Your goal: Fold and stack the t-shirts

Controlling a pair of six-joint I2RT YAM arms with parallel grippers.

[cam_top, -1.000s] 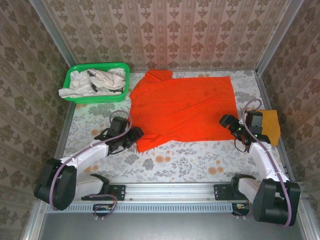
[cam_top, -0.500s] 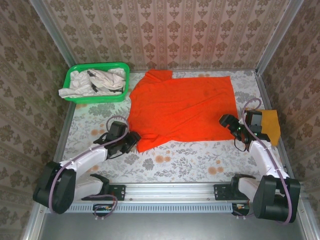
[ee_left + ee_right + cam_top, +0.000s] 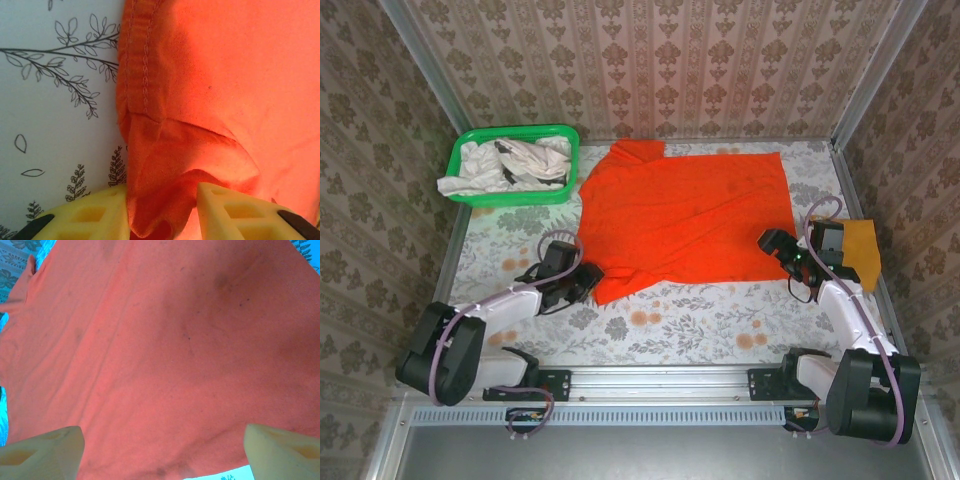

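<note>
1. The left pincer (image 3: 162, 210) has come down and narrowed around the near left corner of the orange-red t-shirt (image 3: 690, 215). Bunched cloth sits between its fingers, but I cannot tell whether it grips yet.
2. The right pincer (image 3: 772, 243) stays spread wide at the shirt's right edge, holding nothing.
3. The shirt still lies flat across the bench (image 3: 670, 325), so a first fold looks about to start.
4. The off-white t-shirts (image 3: 510, 160) wait unmoved in the green basket (image 3: 510, 197).

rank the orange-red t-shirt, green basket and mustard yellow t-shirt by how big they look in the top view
1. orange-red t-shirt
2. green basket
3. mustard yellow t-shirt, partly hidden, so its full size is unsure
</note>
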